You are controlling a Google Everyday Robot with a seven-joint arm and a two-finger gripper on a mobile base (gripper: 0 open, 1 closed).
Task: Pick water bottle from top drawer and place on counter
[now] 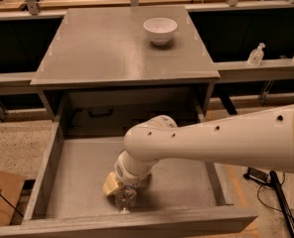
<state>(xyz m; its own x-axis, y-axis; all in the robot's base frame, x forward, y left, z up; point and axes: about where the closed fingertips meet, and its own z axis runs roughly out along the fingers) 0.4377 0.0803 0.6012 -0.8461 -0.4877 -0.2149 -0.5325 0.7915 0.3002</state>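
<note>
In the one wide, shallow grey wooden top drawer (82, 172), near its front wall, is one small clear crinkled plastic water bottle (125, 199); its label is hard to make out. The single gripper (117, 186) sits right at the bottle's far end, mostly hidden under the smooth white arm (211, 143), so I cannot tell how the jaws stand. One round white bowl (160, 29) rests on the flat grey wood-grain counter surface (102, 48).

Grey bench (102, 53), one white bowl (160, 29) on it.
The bowl stands near the far right corner. Below the front edge the open top drawer (82, 172) carries the water bottle (125, 198) near its front wall, the gripper (117, 187) close over it.
</note>
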